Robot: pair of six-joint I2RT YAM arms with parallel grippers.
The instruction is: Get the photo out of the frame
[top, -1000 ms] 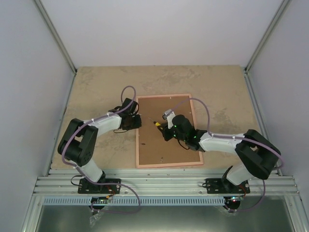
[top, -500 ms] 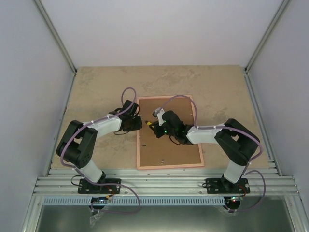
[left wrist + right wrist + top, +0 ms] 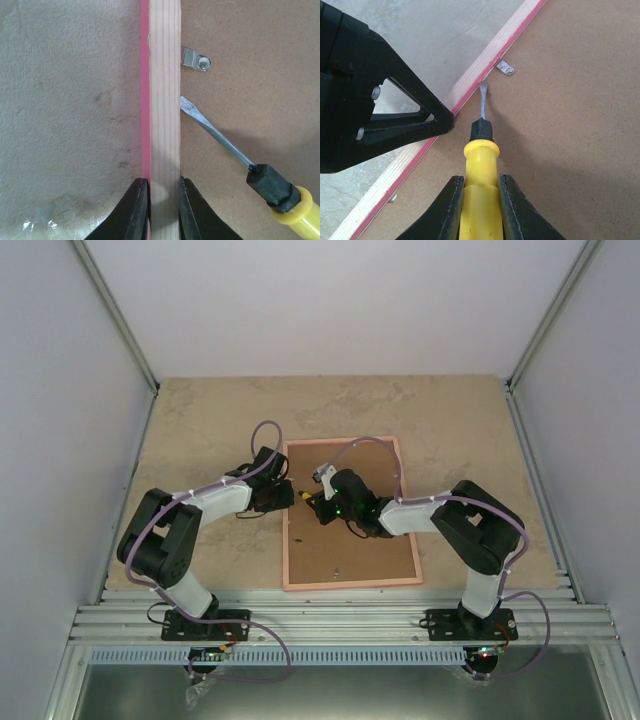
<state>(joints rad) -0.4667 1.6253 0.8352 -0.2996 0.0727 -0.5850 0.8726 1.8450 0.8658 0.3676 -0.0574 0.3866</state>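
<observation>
Your left end effector (image 3: 164, 184) pinches the rail of the frame (image 3: 164, 90), lying back-up on the bench (image 3: 70, 100), to steady it while your right end effector (image 3: 481, 184), clamped on the screwdriver (image 3: 480, 150), holds its blade by the metal tab (image 3: 196, 60); the photo presumably sits hidden underneath.

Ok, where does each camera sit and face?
Top external: above and behind the robot, looking down on the frame; left arm and right arm show.
Left wrist: down past the left pincer gripping the frame's rail.
Right wrist: along the right pincer holding the screwdriver.
Both wrist views share screwdriver blade, rail and metal clip.
</observation>
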